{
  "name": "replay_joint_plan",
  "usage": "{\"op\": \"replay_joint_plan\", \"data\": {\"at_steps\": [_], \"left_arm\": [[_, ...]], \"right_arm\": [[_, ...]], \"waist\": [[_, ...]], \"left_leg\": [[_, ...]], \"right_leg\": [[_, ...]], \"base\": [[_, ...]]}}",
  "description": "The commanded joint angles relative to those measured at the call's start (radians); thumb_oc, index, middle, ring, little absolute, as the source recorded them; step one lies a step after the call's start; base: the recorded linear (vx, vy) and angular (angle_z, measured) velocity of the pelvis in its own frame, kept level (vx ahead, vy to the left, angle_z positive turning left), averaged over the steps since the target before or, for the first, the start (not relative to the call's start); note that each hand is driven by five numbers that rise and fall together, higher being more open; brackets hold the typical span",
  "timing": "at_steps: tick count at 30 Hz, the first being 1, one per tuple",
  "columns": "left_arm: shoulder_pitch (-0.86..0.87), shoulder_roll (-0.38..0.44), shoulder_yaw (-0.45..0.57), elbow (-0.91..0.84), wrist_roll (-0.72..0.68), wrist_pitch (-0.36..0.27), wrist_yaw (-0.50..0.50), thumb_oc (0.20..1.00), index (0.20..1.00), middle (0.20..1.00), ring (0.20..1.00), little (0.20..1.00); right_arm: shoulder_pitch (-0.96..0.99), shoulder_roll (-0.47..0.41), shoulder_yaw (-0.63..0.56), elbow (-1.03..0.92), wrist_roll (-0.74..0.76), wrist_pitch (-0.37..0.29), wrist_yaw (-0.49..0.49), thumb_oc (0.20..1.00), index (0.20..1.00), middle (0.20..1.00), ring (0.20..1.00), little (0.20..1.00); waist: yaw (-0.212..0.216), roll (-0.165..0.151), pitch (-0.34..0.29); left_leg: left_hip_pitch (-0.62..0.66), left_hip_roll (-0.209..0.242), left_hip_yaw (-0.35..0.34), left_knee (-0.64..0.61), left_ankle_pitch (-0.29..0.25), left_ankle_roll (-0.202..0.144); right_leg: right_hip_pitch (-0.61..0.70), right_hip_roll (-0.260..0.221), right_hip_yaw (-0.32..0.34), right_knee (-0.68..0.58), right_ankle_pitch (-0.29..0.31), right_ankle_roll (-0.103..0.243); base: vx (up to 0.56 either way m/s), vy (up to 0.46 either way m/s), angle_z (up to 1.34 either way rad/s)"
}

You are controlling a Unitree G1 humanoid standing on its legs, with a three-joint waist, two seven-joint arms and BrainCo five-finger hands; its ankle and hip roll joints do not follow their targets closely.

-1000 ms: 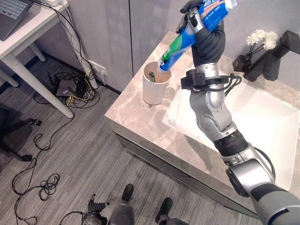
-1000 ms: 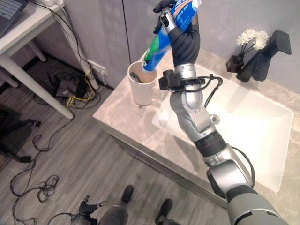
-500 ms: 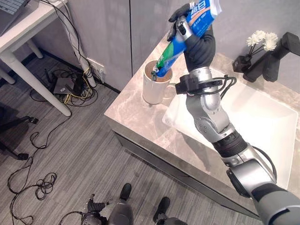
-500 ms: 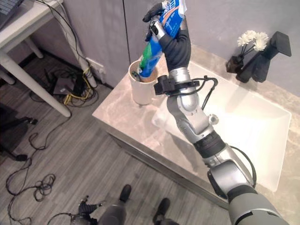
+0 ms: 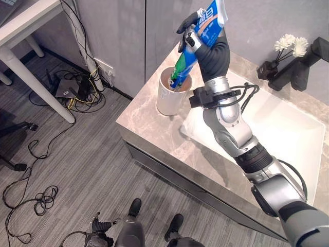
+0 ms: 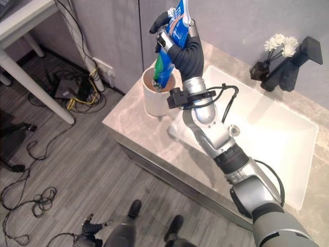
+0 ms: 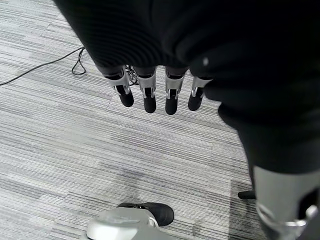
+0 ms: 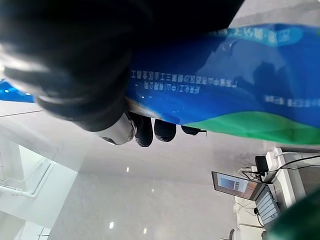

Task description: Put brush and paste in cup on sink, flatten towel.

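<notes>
A white cup (image 5: 168,99) stands on the marble counter (image 5: 149,128), just left of the white sink (image 5: 288,134). My right hand (image 5: 214,51) is above the cup, shut on a blue and green toothpaste tube (image 5: 198,43). The tube stands steeply, and its green lower end dips inside the cup's rim. In the right wrist view the tube (image 8: 225,100) lies across the curled fingers (image 8: 145,130). The tube hides part of the cup's inside. My left hand (image 7: 155,95) hangs over the grey floor with straight fingers and holds nothing.
A black faucet (image 5: 303,67) and a small dark vase of white flowers (image 5: 288,43) stand behind the sink. A white desk (image 5: 25,20) is at the upper left, with tangled cables and boxes (image 5: 77,90) on the floor by the wall.
My right hand has moved left and tipped the tube more upright, and the tube's lower end has gone down into the cup. The view has shifted slightly.
</notes>
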Motion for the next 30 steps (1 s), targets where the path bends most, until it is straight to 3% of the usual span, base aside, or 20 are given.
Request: {"op": "replay_joint_plan", "data": {"at_steps": [1, 2, 9, 13, 17, 22, 24, 27, 29, 30], "left_arm": [[-0.040, 0.027, -0.021, 0.071, 0.009, -0.017, 0.032, 1.000, 1.000, 1.000, 1.000, 1.000], [-0.040, 0.027, -0.021, 0.071, 0.009, -0.017, 0.031, 1.000, 1.000, 1.000, 1.000, 1.000], [-0.044, 0.024, -0.023, 0.086, 0.002, -0.015, 0.030, 1.000, 1.000, 1.000, 1.000, 1.000], [-0.041, 0.012, -0.013, 0.123, -0.005, -0.001, 0.019, 1.000, 1.000, 1.000, 1.000, 1.000], [-0.040, 0.008, -0.014, 0.136, 0.005, 0.006, 0.011, 1.000, 1.000, 1.000, 1.000, 1.000], [-0.035, -0.010, -0.013, 0.142, 0.026, 0.013, -0.010, 1.000, 1.000, 1.000, 1.000, 1.000], [-0.022, -0.015, -0.001, 0.143, 0.049, 0.009, -0.021, 1.000, 1.000, 1.000, 1.000, 1.000], [-0.012, -0.017, -0.001, 0.140, 0.061, 0.007, -0.025, 1.000, 1.000, 1.000, 1.000, 1.000], [0.010, -0.020, 0.006, 0.120, 0.076, -0.005, -0.036, 1.000, 1.000, 1.000, 1.000, 1.000], [0.011, -0.020, 0.005, 0.120, 0.076, -0.005, -0.036, 1.000, 1.000, 1.000, 1.000, 1.000]], "right_arm": [[-0.054, -0.030, -0.022, -0.011, -0.024, -0.037, 0.006, 0.824, 0.824, 0.824, 0.824, 0.824], [-0.054, -0.031, -0.020, -0.006, -0.020, -0.035, 0.009, 1.000, 1.000, 1.000, 1.000, 1.000], [-0.077, -0.026, -0.013, 0.024, -0.057, -0.023, -0.021, 1.000, 1.000, 1.000, 1.000, 1.000], [-0.091, 0.027, -0.055, 0.045, -0.110, -0.014, -0.075, 1.000, 1.000, 1.000, 1.000, 1.000], [-0.095, 0.013, -0.086, 0.017, -0.165, -0.007, -0.100, 1.000, 1.000, 1.000, 1.000, 1.000], [-0.077, -0.080, -0.176, -0.077, -0.354, 0.025, -0.175, 1.000, 1.000, 1.000, 1.000, 1.000], [-0.049, -0.176, -0.256, -0.125, -0.497, 0.045, -0.229, 1.000, 1.000, 1.000, 1.000, 1.000], [-0.024, -0.191, -0.298, -0.140, -0.507, 0.043, -0.243, 1.000, 1.000, 1.000, 1.000, 1.000], [0.071, -0.262, -0.409, -0.186, -0.578, 0.050, -0.284, 1.000, 1.000, 1.000, 1.000, 1.000], [0.073, -0.262, -0.410, -0.187, -0.579, 0.051, -0.284, 1.000, 1.000, 1.000, 1.000, 1.000]], "waist": [[0.028, -0.030, -0.007], [0.027, -0.031, -0.008], [0.023, -0.036, -0.014], [0.025, -0.031, -0.050], [0.021, -0.028, -0.072], [-0.015, -0.007, -0.121], [-0.050, 0.014, -0.138], [-0.065, 0.027, -0.144], [-0.095, 0.049, -0.150], [-0.094, 0.049, -0.150]], "left_leg": [[-0.050, -0.036, 0.022, -0.051, 0.070, 0.017], [-0.049, -0.035, 0.023, -0.051, 0.070, 0.017], [-0.041, -0.028, 0.032, -0.051, 0.068, 0.016], [0.013, -0.022, 0.056, -0.051, 0.048, 0.023], [0.047, -0.019, 0.068, -0.051, 0.037, 0.024], [0.110, -0.011, 0.116, -0.051, 0.014, 0.028], [0.162, 0.003, 0.165, -0.051, -0.003, 0.031], [0.183, 0.014, 0.199, -0.051, -0.004, 0.032], [0.213, 0.028, 0.242, -0.051, -0.008, 0.029], [0.213, 0.028, 0.243, -0.051, -0.008, 0.029]], "right_leg": [[0.066, -0.088, 0.048, -0.001, 0.027, 0.065], [0.066, -0.088, 0.049, -0.001, 0.027, 0.065], [0.066, -0.084, 0.056, -0.001, 0.027, 0.063], [0.102, -0.079, 0.075, 0.009, 0.018, 0.061], [0.131, -0.077, 0.081, 0.012, 0.008, 0.060], [0.166, -0.076, 0.105, 0.014, -0.002, 0.063], [0.174, -0.068, 0.133, 0.035, -0.014, 0.065], [0.170, -0.059, 0.150, 0.047, -0.016, 0.062], [0.170, -0.041, 0.165, 0.048, -0.018, 0.062], [0.170, -0.041, 0.166, 0.048, -0.017, 0.062]], "base": [[0.00, 0.000, 0.00], [0.00, 0.000, 0.00], [0.00, 0.000, 0.00], [0.05, 0.007, -0.06], [0.05, 0.000, -0.14], [0.04, 0.027, -0.14], [0.02, 0.032, -0.27], [-0.02, -0.002, -0.63], [-0.03, -0.016, -0.64], [-0.02, -0.026, -0.59]]}}
